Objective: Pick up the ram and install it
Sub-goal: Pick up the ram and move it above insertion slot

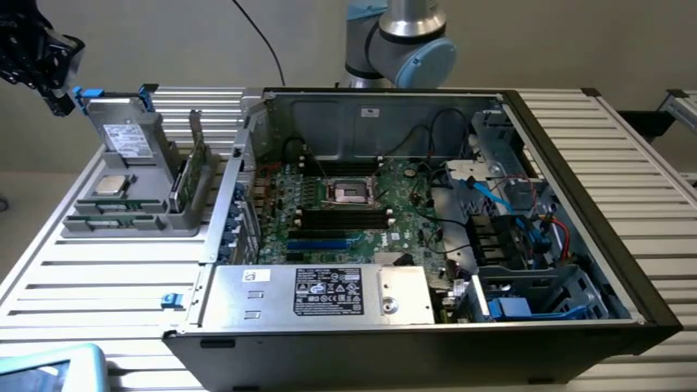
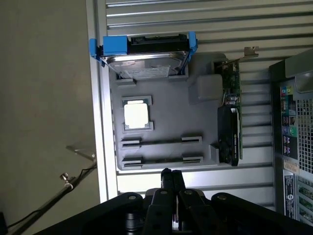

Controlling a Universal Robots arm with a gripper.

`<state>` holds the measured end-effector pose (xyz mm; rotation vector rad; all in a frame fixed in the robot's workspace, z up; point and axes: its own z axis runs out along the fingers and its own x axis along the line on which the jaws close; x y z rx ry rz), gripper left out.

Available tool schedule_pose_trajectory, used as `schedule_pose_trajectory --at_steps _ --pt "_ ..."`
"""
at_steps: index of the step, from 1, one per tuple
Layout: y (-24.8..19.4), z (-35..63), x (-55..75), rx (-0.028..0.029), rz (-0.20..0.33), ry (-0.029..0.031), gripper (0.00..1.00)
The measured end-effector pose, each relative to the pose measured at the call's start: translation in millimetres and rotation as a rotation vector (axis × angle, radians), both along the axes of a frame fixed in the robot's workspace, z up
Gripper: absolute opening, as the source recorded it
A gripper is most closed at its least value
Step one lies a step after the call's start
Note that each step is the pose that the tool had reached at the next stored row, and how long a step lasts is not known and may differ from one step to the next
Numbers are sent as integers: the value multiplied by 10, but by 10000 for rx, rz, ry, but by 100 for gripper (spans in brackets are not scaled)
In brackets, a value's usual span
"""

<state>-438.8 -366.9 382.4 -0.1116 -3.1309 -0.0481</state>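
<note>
- The black two-fingered gripper (image 1: 52, 100) (image 2: 171, 173) hangs in the air, well apart from the grey plastic holder tray (image 1: 82, 227) (image 2: 166, 105). Its fingers are pressed together with nothing between them, and it touches nothing.
- The ram (image 1: 113, 208) (image 2: 161, 142), a long thin green circuit-board stick, stands on edge in one of the holder's two long slots. From the wrist it reads as a thin dark line between pale end clips. Its chips and sticker cannot be made out.
- The second long slot, just beside it on the holder, shows the same thin line. Whether that is another stick cannot be told.
- A small square silver processor chip (image 1: 111, 184) (image 2: 136, 115) lies flat in a recess of the holder, between the long slots and the drive.
- A grey boxy hard drive with blue tabs (image 1: 130, 135) (image 2: 146, 61) stands upright at the end of the holder away from the long slots.
- A green expansion card with a metal bracket and a black block (image 1: 191, 175) (image 2: 230, 132) stands on edge along the holder's side that faces the computer.
- The open black-and-silver computer case (image 1: 566, 188) (image 2: 293, 147) lies just beside the holder on that same side, with its green motherboard (image 1: 414, 204) exposed.
- The motherboard's long black memory slots (image 1: 343, 217) sit near the middle of the board, well apart from the holder.
- The holder and the case both rest on a slatted aluminium table (image 1: 98, 286) (image 2: 195, 19).
- The grey robot arm with a blue joint cap (image 1: 397, 41) rises behind the middle of the case.
</note>
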Motion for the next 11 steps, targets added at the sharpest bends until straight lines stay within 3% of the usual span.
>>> schedule_pose_trajectory --at_steps 5,11 --pt "3 -1 -6 -1 175 1 11" --pt "3 -2 -6 0 1243 -1 11"
